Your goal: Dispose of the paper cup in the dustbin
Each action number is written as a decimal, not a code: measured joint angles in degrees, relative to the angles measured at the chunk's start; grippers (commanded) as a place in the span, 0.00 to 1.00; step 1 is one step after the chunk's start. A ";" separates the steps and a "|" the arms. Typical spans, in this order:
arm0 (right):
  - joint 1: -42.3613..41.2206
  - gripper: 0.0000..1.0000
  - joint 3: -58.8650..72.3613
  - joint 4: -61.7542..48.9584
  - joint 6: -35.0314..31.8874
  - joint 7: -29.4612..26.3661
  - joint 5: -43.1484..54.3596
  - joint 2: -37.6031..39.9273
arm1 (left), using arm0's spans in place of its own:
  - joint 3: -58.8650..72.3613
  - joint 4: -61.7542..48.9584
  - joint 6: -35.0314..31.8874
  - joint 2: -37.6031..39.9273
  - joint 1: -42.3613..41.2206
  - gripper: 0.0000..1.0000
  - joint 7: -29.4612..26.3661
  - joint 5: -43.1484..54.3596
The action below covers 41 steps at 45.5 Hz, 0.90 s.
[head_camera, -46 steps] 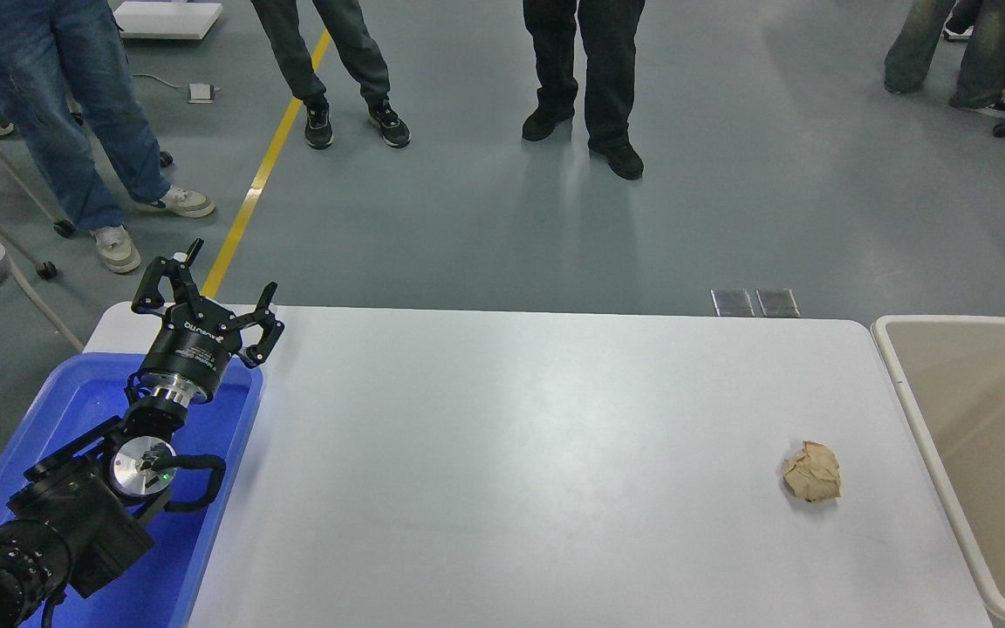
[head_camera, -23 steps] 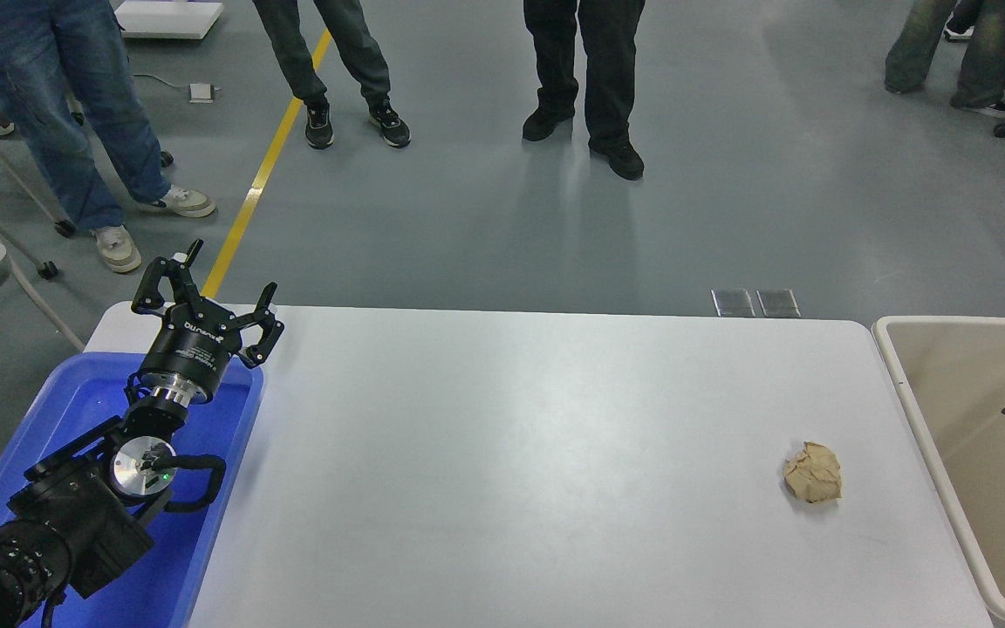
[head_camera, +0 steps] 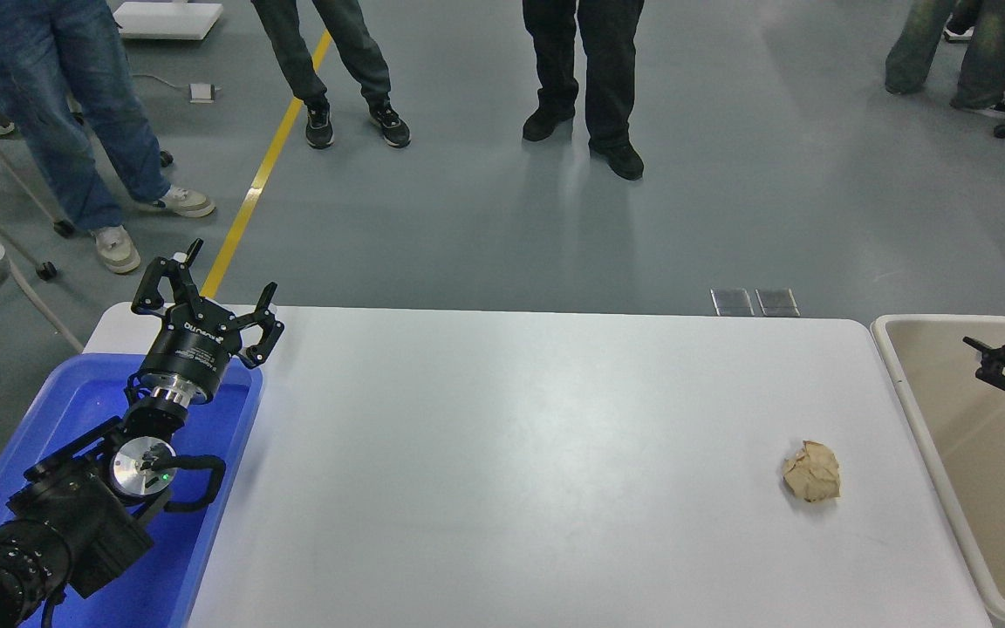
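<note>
The paper cup is the crumpled brown thing on the table near its right end. The beige dustbin stands at the table's right end, and the part of its tan inside that I can see holds nothing. My right gripper comes in from the right edge above the bin's far end, open and empty. My left gripper is parked open and empty over the far end of the blue tray at the lower left.
The crumpled brown paper cup lies on the white table near its right end, close to the bin. Several people stand on the grey floor beyond the table, the nearest pair of legs at top left.
My right gripper has risen from low at the right edge inside the bin to above the bin's far end. The paper cup and left arm have not moved.
</note>
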<state>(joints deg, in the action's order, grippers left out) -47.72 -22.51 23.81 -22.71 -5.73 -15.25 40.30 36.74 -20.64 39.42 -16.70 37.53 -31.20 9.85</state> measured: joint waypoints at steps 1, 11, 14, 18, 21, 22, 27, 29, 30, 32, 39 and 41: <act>0.05 0.98 -0.13 1.53 0.55 0.58 0.43 0.21 | 0.00 0.00 0.00 0.00 0.00 1.00 0.00 0.00; 0.12 0.98 -1.12 11.25 5.30 4.05 2.46 -0.90 | 0.00 0.01 -0.02 0.00 0.00 1.00 0.00 0.00; -0.07 0.98 -1.40 13.15 6.74 4.96 2.89 -2.23 | 0.00 0.01 -0.05 0.00 0.00 1.00 0.00 0.00; -0.19 0.98 -1.77 14.57 8.31 6.05 3.39 -4.36 | 0.00 0.00 -0.05 0.00 0.00 1.00 -0.01 0.00; -0.27 0.98 -2.34 15.30 9.17 6.95 3.61 -6.26 | 0.00 -0.01 -0.05 0.00 0.00 1.00 -0.01 0.00; -0.28 0.98 -2.54 15.39 9.38 7.21 3.67 -6.82 | 0.00 -0.01 -0.05 0.00 0.00 1.00 -0.01 0.00; -0.22 0.98 -4.03 15.48 10.70 8.48 3.93 -10.68 | 0.00 0.00 -0.05 0.00 0.00 1.00 -0.02 0.00; -0.15 0.98 -4.55 15.21 11.15 8.91 3.92 -12.22 | 0.00 0.00 -0.05 -0.01 0.00 1.00 -0.02 0.00; -0.12 0.98 -4.87 15.03 11.36 9.17 3.96 -13.11 | 0.00 0.00 -0.05 0.00 0.00 1.00 -0.02 0.00; -0.06 0.98 -5.72 14.41 11.82 9.85 4.06 -15.05 | 0.00 0.00 -0.05 0.00 0.00 1.00 -0.02 0.00; 0.20 0.99 -8.45 11.10 12.61 11.74 4.16 -21.57 | 0.00 0.00 -0.05 0.00 0.00 1.00 -0.02 0.00; 0.25 0.99 -9.23 9.68 12.70 12.19 4.17 -23.77 | 0.00 0.00 -0.05 0.00 0.00 1.00 -0.02 0.00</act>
<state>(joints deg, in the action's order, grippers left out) -47.47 -31.73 33.49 -10.01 6.46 -11.07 16.53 36.74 -20.64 39.36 -16.70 37.53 -31.22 9.84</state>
